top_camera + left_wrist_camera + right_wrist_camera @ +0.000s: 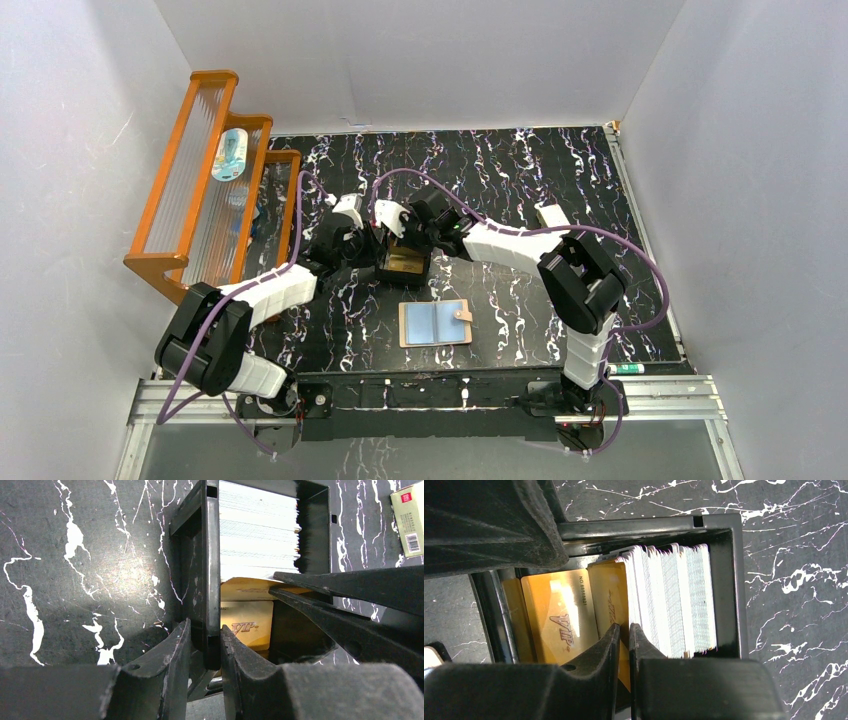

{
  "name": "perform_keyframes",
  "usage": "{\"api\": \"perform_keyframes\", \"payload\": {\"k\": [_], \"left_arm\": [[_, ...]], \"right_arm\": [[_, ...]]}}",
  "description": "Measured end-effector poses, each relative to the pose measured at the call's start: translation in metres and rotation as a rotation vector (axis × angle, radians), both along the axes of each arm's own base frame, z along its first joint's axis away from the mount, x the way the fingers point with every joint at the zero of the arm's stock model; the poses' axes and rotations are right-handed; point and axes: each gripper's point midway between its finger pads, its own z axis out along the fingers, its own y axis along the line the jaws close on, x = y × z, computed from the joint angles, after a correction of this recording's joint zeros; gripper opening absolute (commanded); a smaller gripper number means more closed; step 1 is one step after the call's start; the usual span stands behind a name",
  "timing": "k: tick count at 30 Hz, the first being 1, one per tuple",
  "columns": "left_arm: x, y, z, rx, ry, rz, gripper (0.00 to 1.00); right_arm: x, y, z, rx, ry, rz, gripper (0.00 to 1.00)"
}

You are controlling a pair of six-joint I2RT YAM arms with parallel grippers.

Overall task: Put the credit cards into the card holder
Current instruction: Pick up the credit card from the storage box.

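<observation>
Across the black marbled table [560,200], everything you need sits around the black tray [212,555]. An orange rack [190,190] stands well to the tray's left.

Just near-side of the tray, apart from it, the card holder [435,323] lies open. Its long axis runs left to right, with the snap tab at its right edge. Only your overhead view shows it whole.

Inside the tray, the credit cards [674,600] stand on edge in a tight whitish stack. Beside the stack a flat gold card [559,615] reads "VIP" and "NO.8888821". Its long side runs parallel to the stack's edges.

Your left gripper [205,626] is narrow, clamped on the tray's wall. Your right gripper [624,626] is nearly closed, pinching the edge of a tilted gold card [611,595] leaning against the stack.

Your left wrist view shows a pale box [407,522] beyond the tray. It has a red mark and a barcode, and its print is too small to read.
</observation>
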Motion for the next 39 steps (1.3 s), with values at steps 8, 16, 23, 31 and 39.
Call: {"api": "perform_keyframes", "payload": {"k": [8, 16, 23, 31, 39], "left_arm": [[0.005, 0.001, 0.001, 0.026, 0.021, 0.018, 0.2], [0.005, 0.0, 0.0, 0.026, 0.023, 0.018, 0.23], [0.005, 0.0, 0.0, 0.02, 0.026, 0.022, 0.24], [0.005, 0.0, 0.001, 0.016, 0.029, 0.029, 0.25], [0.005, 0.0, 0.001, 0.009, 0.034, 0.036, 0.25]], "right_arm": [[0.001, -0.002, 0.005, 0.008, 0.008, 0.004, 0.04], [0.002, -0.002, 0.007, 0.01, 0.011, 0.012, 0.12], [0.003, -0.001, 0.012, 0.013, 0.016, 0.015, 0.0], [0.004, -0.001, 0.016, 0.024, 0.026, 0.023, 0.0], [0.003, -0.002, 0.014, 0.017, 0.033, 0.052, 0.0]]}}
